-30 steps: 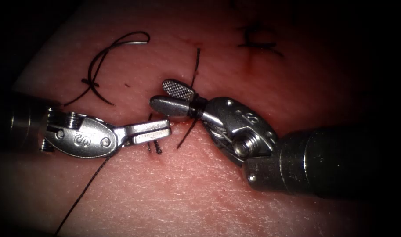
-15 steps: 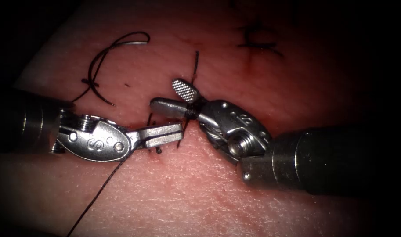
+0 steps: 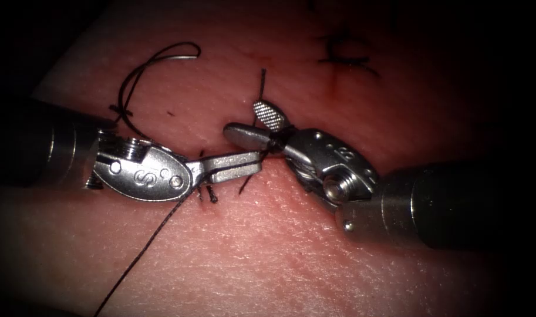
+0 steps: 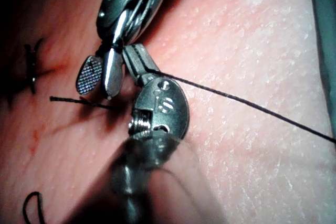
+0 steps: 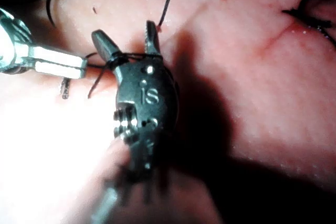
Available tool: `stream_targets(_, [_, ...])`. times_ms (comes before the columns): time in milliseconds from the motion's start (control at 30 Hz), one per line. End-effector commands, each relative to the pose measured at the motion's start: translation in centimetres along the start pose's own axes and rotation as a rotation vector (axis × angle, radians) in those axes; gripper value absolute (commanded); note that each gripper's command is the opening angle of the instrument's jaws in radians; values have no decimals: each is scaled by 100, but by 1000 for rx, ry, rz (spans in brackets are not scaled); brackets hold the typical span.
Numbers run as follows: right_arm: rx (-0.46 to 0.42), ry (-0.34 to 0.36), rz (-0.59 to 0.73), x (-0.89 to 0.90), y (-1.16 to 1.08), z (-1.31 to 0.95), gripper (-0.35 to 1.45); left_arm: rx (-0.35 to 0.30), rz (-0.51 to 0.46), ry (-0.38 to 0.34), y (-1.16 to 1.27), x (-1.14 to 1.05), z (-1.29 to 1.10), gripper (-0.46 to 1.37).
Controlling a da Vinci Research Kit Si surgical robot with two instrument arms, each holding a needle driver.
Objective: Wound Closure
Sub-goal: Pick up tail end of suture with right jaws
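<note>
My left tool (image 3: 256, 165) lies low over the tissue (image 3: 291, 258), jaws shut on the thread (image 3: 140, 255), which trails off to the lower left. Its tip nearly touches my right tool (image 3: 244, 117), whose jaws stand open with thread looped around their base (image 3: 276, 141). The close views show the same: the left tool (image 4: 130, 52) takes the taut strand (image 4: 247, 103), and the right tool (image 5: 123, 30) carries the loop (image 5: 118, 60). The curved needle (image 3: 130, 79) lies free on the tissue, left of the cut, held by neither tool and not in the tissue.
Short dark thread ends (image 3: 209, 196) stick up just below the left tool's jaws. Another tail (image 3: 260, 88) stands behind the right tool's jaws. A tied stitch (image 3: 344, 56) sits at the far upper right. Red fluid tints the tissue around the cut.
The left tool has slid right, its shut tip now close to the right tool's wrapped jaws. The right tool shifted slightly right and kept its jaws open. The needle has not moved.
</note>
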Motion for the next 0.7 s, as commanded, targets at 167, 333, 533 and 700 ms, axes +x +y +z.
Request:
stream_targets(167, [-11, -20, 10, -4, 12, 3, 114, -12, -1, 4, -4, 0, 12, -35])
stream_targets(333, [-24, -26, 14, -9, 19, 8, 113, -21, -1, 10, -7, 0, 23, -35])
stream_targets(533, [-32, -19, 18, -7, 24, 16, 111, -23, 0, 12, -12, -2, 29, -35])
stream_targets(700, [-54, -51, 9, -12, 26, 23, 100, -22, 4, 13, -14, -6, 30, -35])
